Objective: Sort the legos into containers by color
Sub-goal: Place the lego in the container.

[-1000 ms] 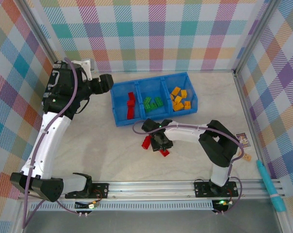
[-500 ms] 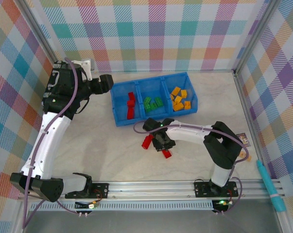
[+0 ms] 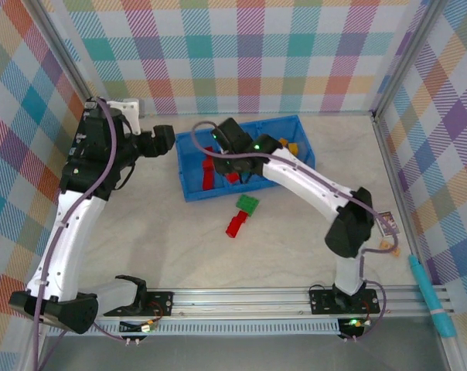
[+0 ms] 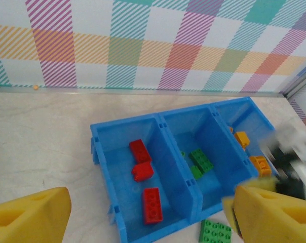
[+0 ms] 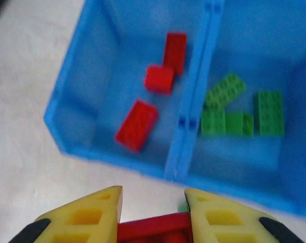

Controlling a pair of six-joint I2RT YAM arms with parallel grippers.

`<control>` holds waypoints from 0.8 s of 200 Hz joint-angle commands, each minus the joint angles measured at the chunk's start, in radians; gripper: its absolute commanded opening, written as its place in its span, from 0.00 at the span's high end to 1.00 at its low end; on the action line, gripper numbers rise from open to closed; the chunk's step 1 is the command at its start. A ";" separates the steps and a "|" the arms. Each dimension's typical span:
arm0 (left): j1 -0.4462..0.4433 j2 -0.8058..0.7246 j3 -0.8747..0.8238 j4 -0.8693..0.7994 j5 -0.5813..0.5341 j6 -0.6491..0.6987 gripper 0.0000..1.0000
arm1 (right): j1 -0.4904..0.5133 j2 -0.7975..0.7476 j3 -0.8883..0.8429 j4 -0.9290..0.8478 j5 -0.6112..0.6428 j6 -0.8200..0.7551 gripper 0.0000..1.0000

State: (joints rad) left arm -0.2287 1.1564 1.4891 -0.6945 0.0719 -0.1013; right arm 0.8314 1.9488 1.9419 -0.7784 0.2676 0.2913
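**Top external.** The right gripper (image 3: 235, 171) hangs over the blue bin (image 3: 189, 188). Its jaws are drawn in, but what they hold is too small to make out here. A loose green lego (image 3: 247, 204) and a loose red lego (image 3: 235, 225) lie on the table (image 3: 179, 247), nearer the arm bases than those jaws and outside the bin. The left gripper (image 3: 165, 139) sits just off the bin's left wall, apart from it.

**Left wrist.** The fingers (image 4: 31, 215) are spread wide with nothing gripped. The bin lies ahead of the jaws, with red legos (image 4: 142, 172) in its left compartment, green legos (image 4: 200, 159) in the middle and orange legos (image 4: 241, 138) on the right. The loose green lego (image 4: 215, 232) lies close by the right finger.

**Right wrist.** The fingers (image 5: 87, 217) are pinched on the held red lego (image 5: 153, 230), and both pads touch it. Ahead of the jaws, the divider splits three red legos on the left from green legos on the right.
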 commanded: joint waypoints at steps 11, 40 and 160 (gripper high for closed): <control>-0.004 -0.109 -0.096 -0.105 0.102 0.077 0.12 | -0.025 0.218 0.202 0.100 -0.057 -0.101 0.72; -0.004 -0.106 -0.137 -0.216 0.260 0.100 0.12 | -0.038 0.432 0.473 0.067 -0.100 -0.114 0.71; -0.347 -0.052 -0.502 0.003 0.113 0.000 0.16 | -0.057 0.444 0.566 0.098 -0.198 -0.187 0.48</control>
State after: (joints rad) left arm -0.4999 1.0576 1.0130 -0.7906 0.2909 -0.0868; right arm 0.7834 2.5107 2.4958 -0.6926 0.1223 0.1349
